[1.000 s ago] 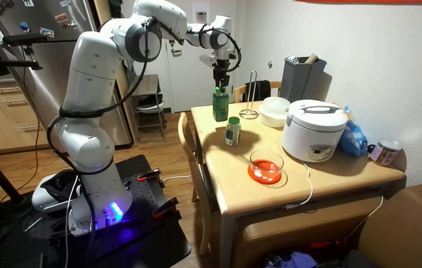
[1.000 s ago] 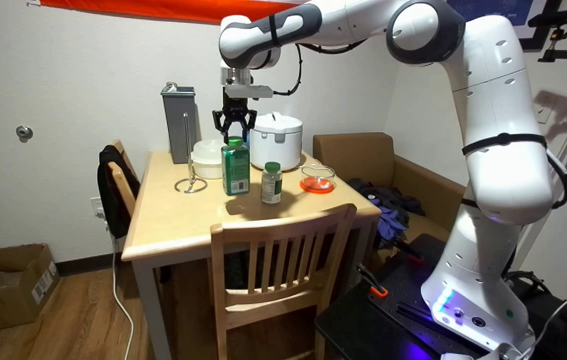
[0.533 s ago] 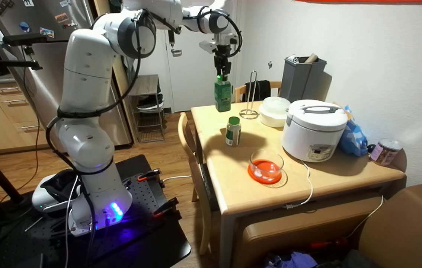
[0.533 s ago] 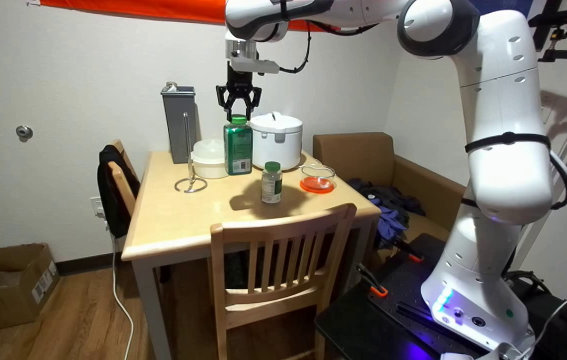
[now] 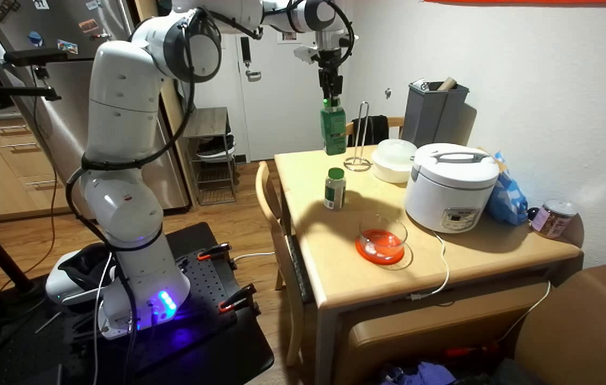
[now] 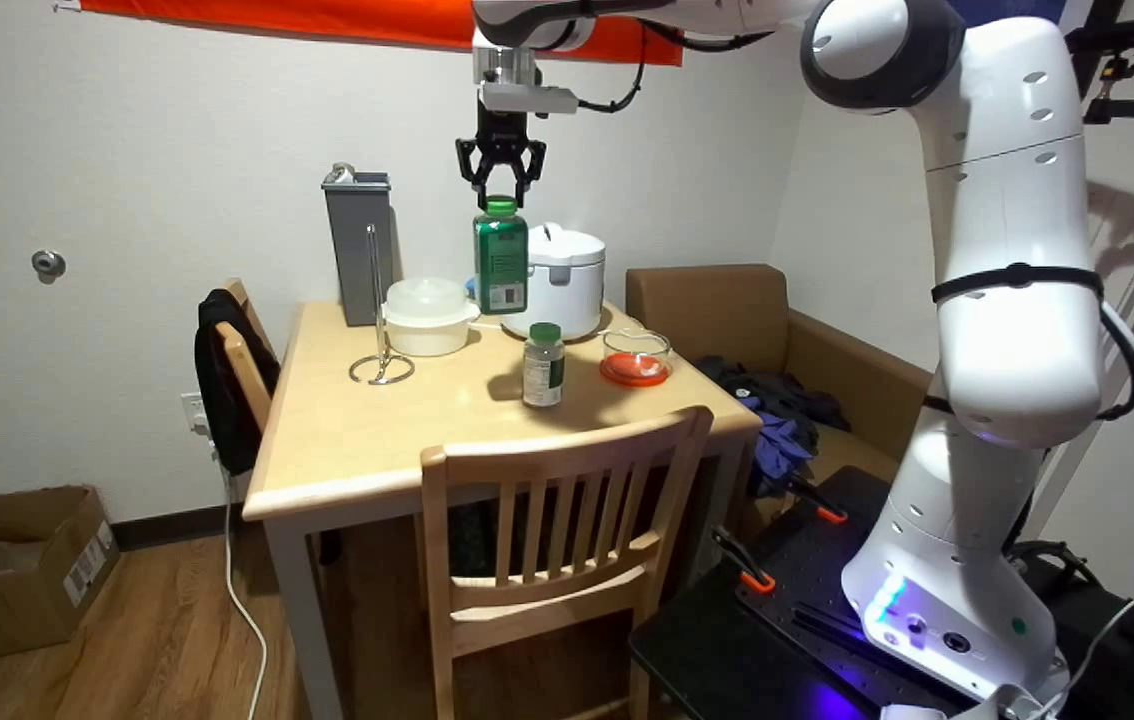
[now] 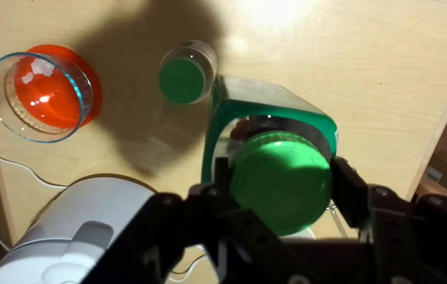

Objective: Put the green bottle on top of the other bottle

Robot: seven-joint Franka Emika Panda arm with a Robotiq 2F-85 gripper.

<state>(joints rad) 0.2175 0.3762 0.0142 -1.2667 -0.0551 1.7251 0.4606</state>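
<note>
My gripper (image 5: 331, 97) is shut on the bright green cap of the green bottle (image 5: 334, 131). The bottle hangs upright above the table, as both exterior views show (image 6: 501, 262). In the wrist view the cap sits between the fingertips (image 7: 280, 175), and the green bottle's shoulder (image 7: 274, 109) shows behind it. The other bottle (image 5: 335, 191), smaller with a dark green cap and a green-and-white label, stands upright on the table (image 6: 347, 430). In the wrist view the other bottle (image 7: 183, 81) is apart from the held one, up and left of it.
A glass bowl and red lid (image 5: 381, 246) are near the other bottle. A white rice cooker (image 5: 450, 187), a pale lidded container (image 5: 395, 160) and a metal stand (image 6: 379, 320) are on the table. A wooden chair (image 6: 567, 450) stands at the edge.
My gripper has lifted the green bottle off the table, then carried it sideways, rightward in both exterior views. The other bottle has not moved.
</note>
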